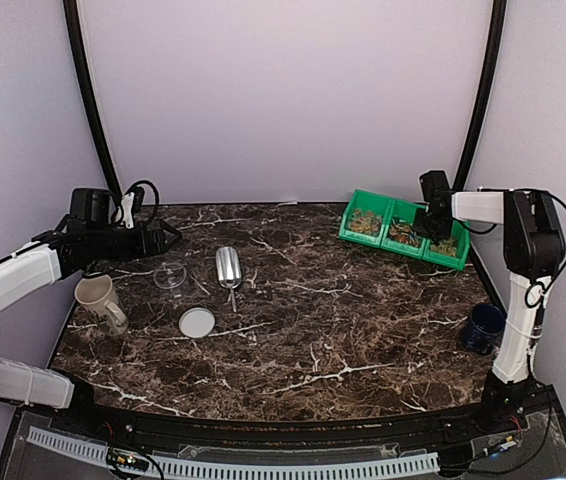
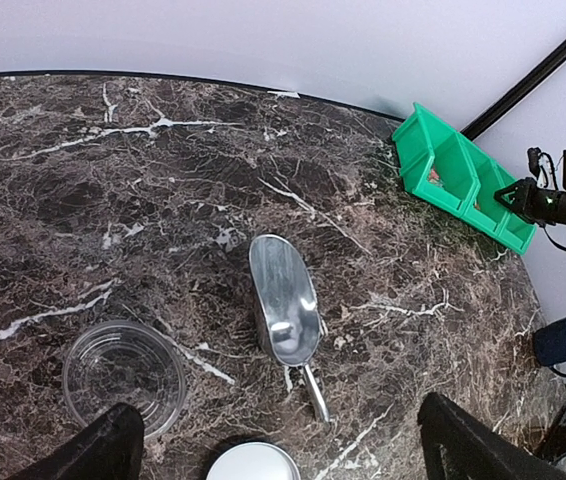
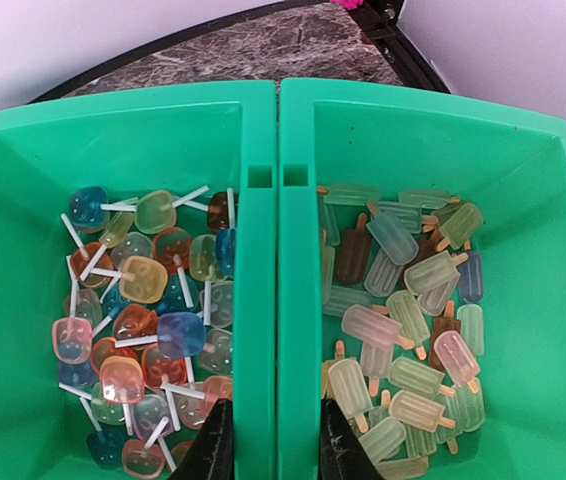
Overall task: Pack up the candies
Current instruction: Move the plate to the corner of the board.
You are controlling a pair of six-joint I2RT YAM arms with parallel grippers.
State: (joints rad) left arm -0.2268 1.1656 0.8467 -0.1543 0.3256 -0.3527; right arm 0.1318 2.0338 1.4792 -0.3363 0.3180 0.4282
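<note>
Dark, white-veined marble covered the desk. Toward its near edge lay a white lid (image 1: 197,322), with a beige mug (image 1: 98,302) by the left edge and a blue mug (image 1: 483,326) by the right. Farther back, a metal scoop (image 1: 228,267) lay beside a clear dish (image 1: 170,275). The left tool (image 1: 168,238) hovered wide open above them, holding nothing. At the far right corner sat a green bin (image 3: 553,250), its compartments holding the candies (image 3: 143,300). The right tool (image 3: 268,445) straddled the wall between two compartments, jaws narrow. They pinched it. Likely the bin was being gripped for moving. Done well, the fingers (image 3: 213,450) would sit centred on that wall, clear of the candies, and squeeze firmly. The bin should then travel level and low so nothing spilled.
</note>
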